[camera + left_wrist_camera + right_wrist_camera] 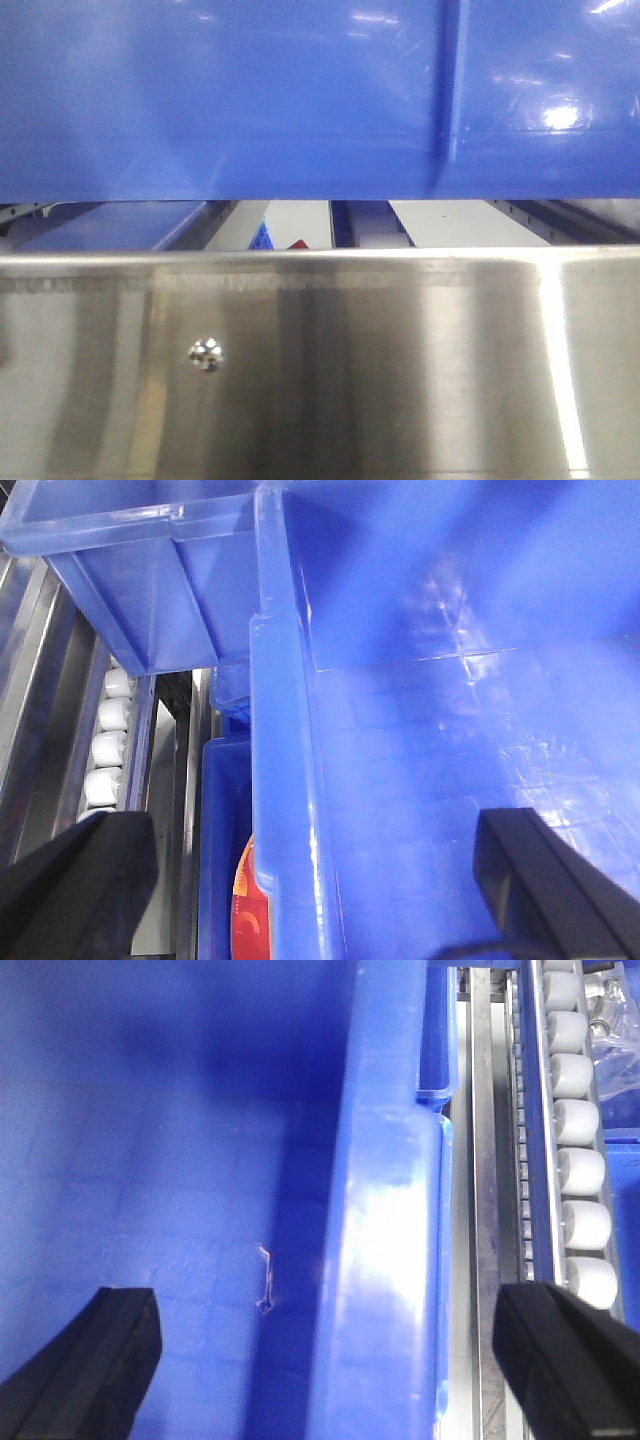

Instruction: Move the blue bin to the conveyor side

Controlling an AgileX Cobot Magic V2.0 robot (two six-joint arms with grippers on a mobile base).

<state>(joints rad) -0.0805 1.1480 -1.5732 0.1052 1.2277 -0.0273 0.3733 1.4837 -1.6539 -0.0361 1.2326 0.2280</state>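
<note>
A: Fingers first?
B: Left gripper [310, 825]: spread wide, clasping nothing. Straddling blue bin [430, 780] side wall, one finger outside at 8 o'clock, one inside at 4. Right gripper [325, 1295]: same, released, astride what looks like the opposite wall.
A: Bin's place, axis?
B: Between both arms, filling front view at 12 o'clock above steel panel [320, 380]. Rim running 6 to 12 through each wrist view, so close straight across it. Neither arm nearer; probably a two-arm pinch, one wall each. Resting or lifted: cannot tell.
A: Counts?
B: Two grippers, four fingers, none touching plastic. One task bin. Farther out: second bin [130, 560] at 11 o'clock, third bin [222, 820] lower at 7 with orange-red item [250, 900] inside. White rollers [108, 742]: four in left view, about seven in right view at 1 o'clock. Conveyor belt: not in view.
</note>
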